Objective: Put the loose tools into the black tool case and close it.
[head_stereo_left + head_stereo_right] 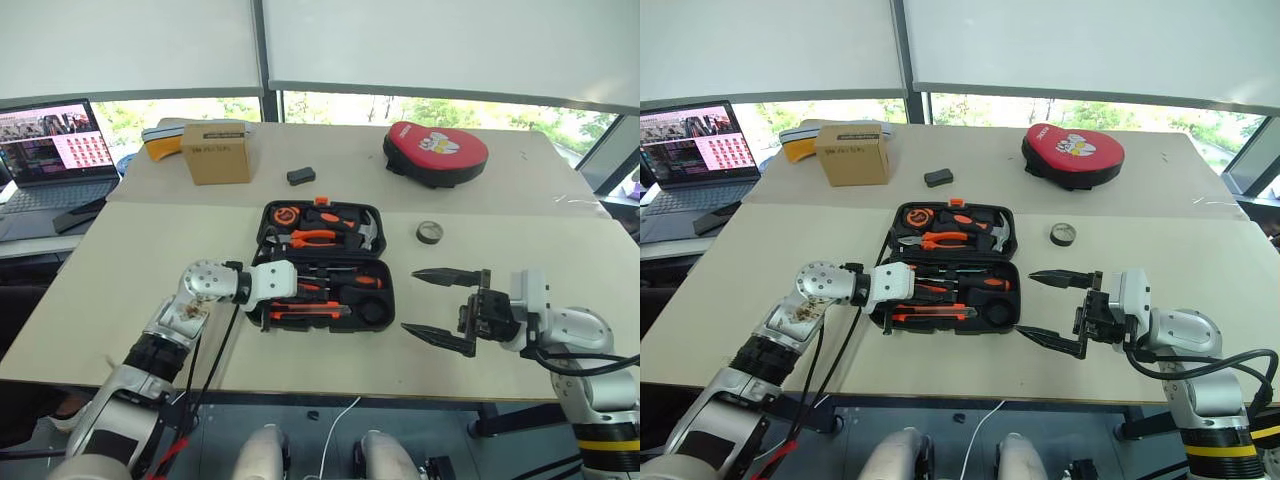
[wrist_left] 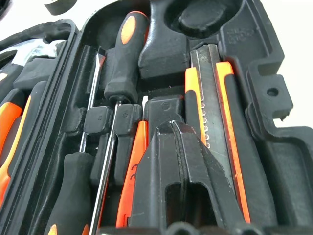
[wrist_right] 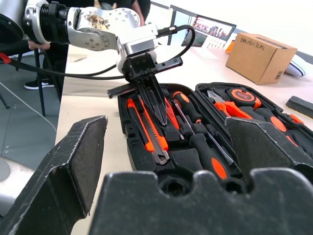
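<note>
The black tool case [image 1: 262, 222] lies open mid-table. Its near half holds two long screwdrivers [image 2: 121, 58] with black-and-orange handles, a small orange tester screwdriver [image 2: 131, 171] and the orange-and-black utility knife [image 2: 215, 112]. My left gripper [image 1: 316, 290] is shut, reaching in from the left with its fingers [image 3: 155, 104] low over that half, between the knife and the tester; I see nothing held. The small dark tape roll [image 1: 430, 232] lies on the table right of the case. My right gripper [image 1: 408, 300] hangs open just right of the case.
Pliers, a hammer and a tape measure fill the case's far half [image 1: 320, 228]. A round recess [image 2: 205, 19] in the near half is empty. Behind the case are a small black block [image 1: 301, 176], a cardboard box [image 1: 216, 152], a red padded pouch [image 1: 435, 152] and a laptop [image 1: 50, 150].
</note>
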